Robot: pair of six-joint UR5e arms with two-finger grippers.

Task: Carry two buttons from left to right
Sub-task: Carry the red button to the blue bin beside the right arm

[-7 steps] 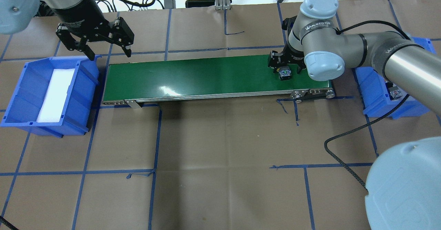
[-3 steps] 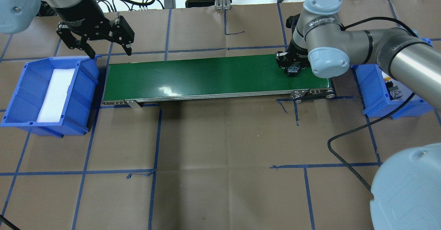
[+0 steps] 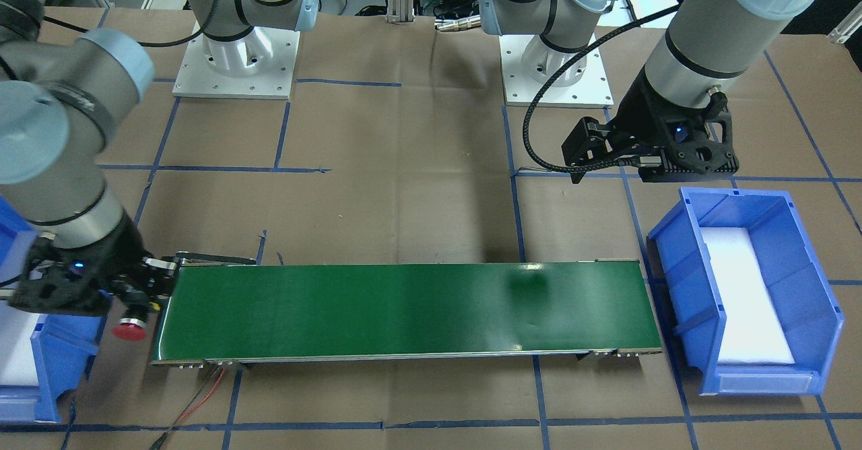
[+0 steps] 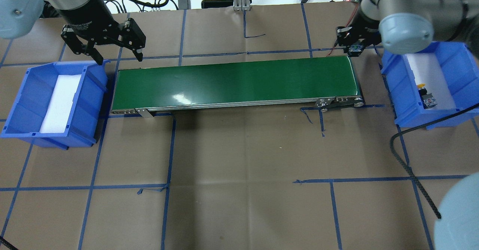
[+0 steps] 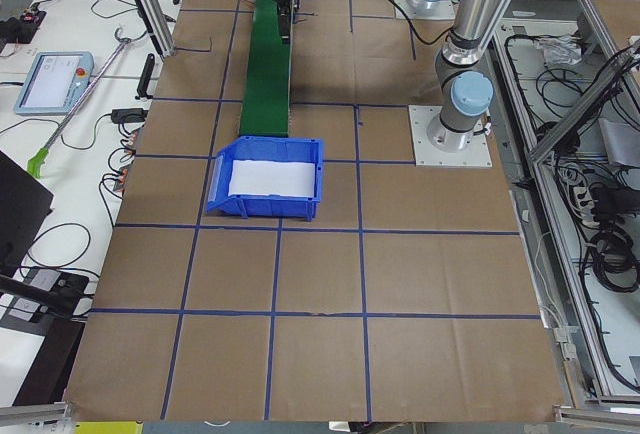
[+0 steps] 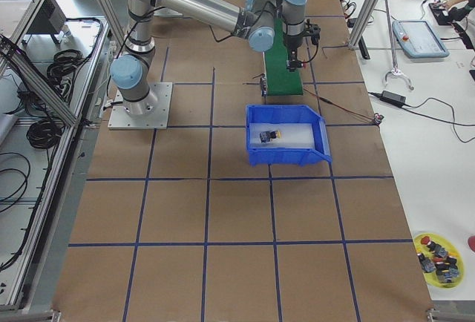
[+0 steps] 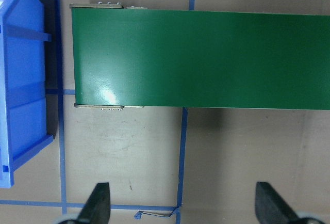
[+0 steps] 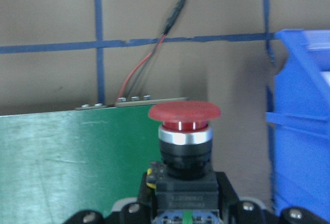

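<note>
My right gripper [image 4: 354, 48] is shut on the red button [image 8: 184, 131], a red mushroom cap on a black-and-grey body. It holds the button in the air at the far right corner of the green conveyor belt [image 4: 235, 81], beside the right blue bin [image 4: 393, 89]. The red cap also shows in the front view [image 3: 130, 329]. The yellow button [image 4: 425, 95] lies in that right bin. My left gripper [image 4: 119, 57] is open and empty above the belt's left end, next to the left blue bin [image 4: 22, 93].
The left bin holds only a white foam pad [image 4: 61, 102]. A red and black cable [image 8: 154, 64] runs off from the belt's far right corner. Brown paper with blue tape lines covers the table [image 4: 239, 175].
My right gripper has lifted the red button off the belt's right end and carried it back and to the right, towards the right bin. The left arm has stayed put.
</note>
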